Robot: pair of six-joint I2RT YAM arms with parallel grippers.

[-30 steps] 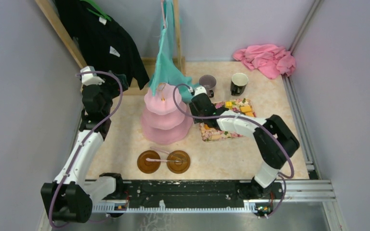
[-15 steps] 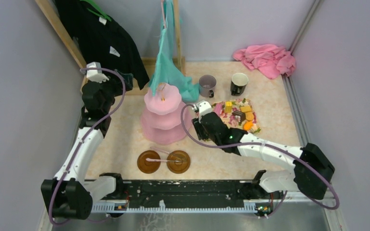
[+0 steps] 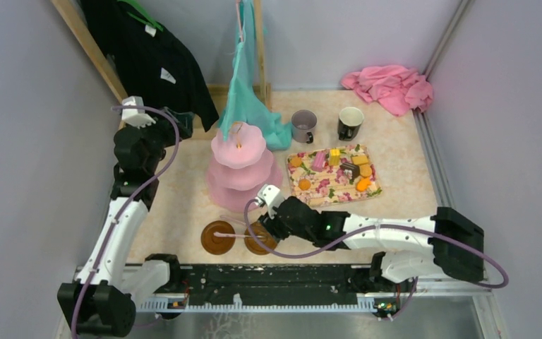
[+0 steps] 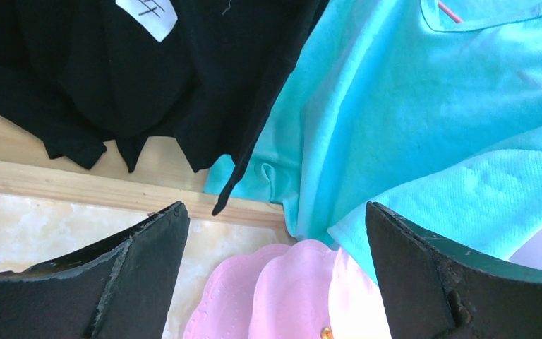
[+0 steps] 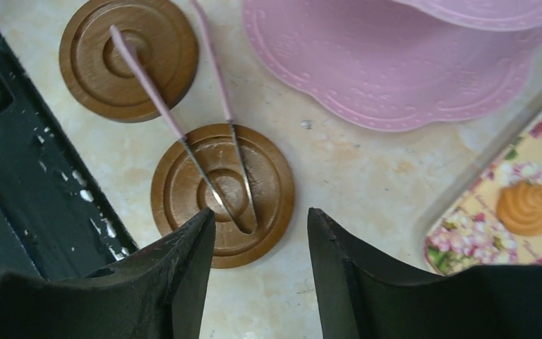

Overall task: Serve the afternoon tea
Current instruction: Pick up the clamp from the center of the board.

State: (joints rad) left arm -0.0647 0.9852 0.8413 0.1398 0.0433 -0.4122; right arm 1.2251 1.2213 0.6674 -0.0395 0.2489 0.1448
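We see nothing served yet: the cakes (image 3: 360, 160) sit on their tray (image 3: 321, 185), the stand (image 3: 243, 187) looks bare. Our right tool (image 5: 260, 233) gapes empty above the tongs (image 5: 157, 99); the left tool (image 4: 275, 212) likewise.

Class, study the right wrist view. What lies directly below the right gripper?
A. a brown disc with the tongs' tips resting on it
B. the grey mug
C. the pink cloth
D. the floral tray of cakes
A: the fingers of the open right gripper frame a brown disc, and the metal tips of the pink-handled tongs lie on it.
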